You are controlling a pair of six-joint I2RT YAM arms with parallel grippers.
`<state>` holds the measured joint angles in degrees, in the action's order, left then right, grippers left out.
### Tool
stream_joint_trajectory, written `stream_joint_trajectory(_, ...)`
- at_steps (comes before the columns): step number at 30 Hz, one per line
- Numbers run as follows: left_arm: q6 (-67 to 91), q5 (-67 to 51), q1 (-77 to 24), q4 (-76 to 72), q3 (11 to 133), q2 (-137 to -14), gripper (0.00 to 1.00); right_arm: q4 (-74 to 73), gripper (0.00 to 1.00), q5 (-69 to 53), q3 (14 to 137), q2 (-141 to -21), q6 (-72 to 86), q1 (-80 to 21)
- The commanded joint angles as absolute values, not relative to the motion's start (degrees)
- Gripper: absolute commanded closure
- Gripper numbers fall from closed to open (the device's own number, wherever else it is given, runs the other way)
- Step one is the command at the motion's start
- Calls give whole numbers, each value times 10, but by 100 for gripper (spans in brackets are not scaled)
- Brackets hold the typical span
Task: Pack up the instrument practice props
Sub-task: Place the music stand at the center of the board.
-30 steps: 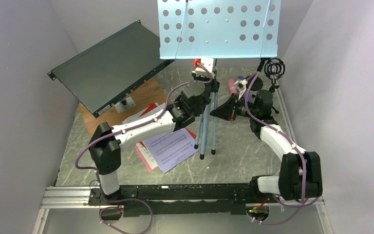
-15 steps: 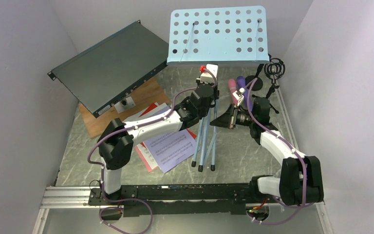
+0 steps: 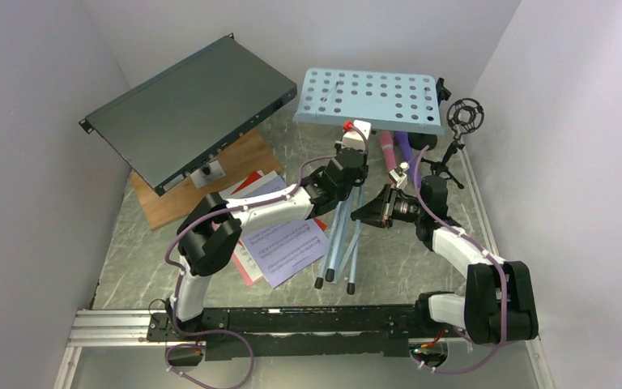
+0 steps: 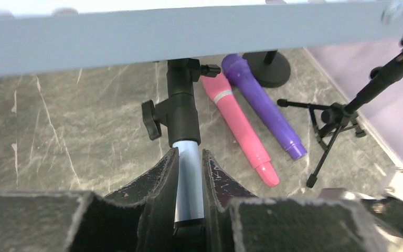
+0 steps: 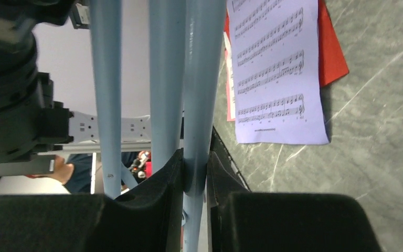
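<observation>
The light-blue music rack (image 3: 368, 99) leans back with its legs folded together. The left gripper (image 4: 190, 178) is clamped on the rack's pale pole just under the black collar, and the right gripper (image 5: 195, 168) pinches one leg (both nearly closed round the tube). Beneath its tray lie the pink microphone (image 4: 236, 123) and purple microphone (image 4: 265, 105), side by side. Left of its feet lie the sheet-music pages (image 3: 283, 247).

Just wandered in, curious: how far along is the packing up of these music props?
Nothing looks packed yet. In hand: the light-blue music rack, left jaws clamped on its pole, right jaws on a tripod leg. Left to do: the sheet-music pages, pink microphone, purple microphone and black mic supports sit on the table.
</observation>
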<state>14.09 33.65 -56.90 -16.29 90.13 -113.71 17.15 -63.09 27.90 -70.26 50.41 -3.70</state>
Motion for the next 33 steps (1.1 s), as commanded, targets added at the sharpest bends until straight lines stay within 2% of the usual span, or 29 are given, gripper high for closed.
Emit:
stream_joint_trajectory(1,162,300,-580,-212,928,-1122,100,285,100,-577,298,-674,530,-11)
stream_joint_trajectory(22,245,272,-543,-198,832,-1090,100,238,100,-547,289,-718,415,-11)
stream_joint_trajectory(24,252,255,-537,-177,822,-1077,93,228,100,-550,295,-730,392,-14)
stream_joint_trajectory(28,260,225,-532,-154,780,-1035,72,203,100,-554,320,-764,337,-29)
stream_joint_trajectory(33,245,176,-531,-134,709,-972,59,187,100,-559,351,-804,294,-41)
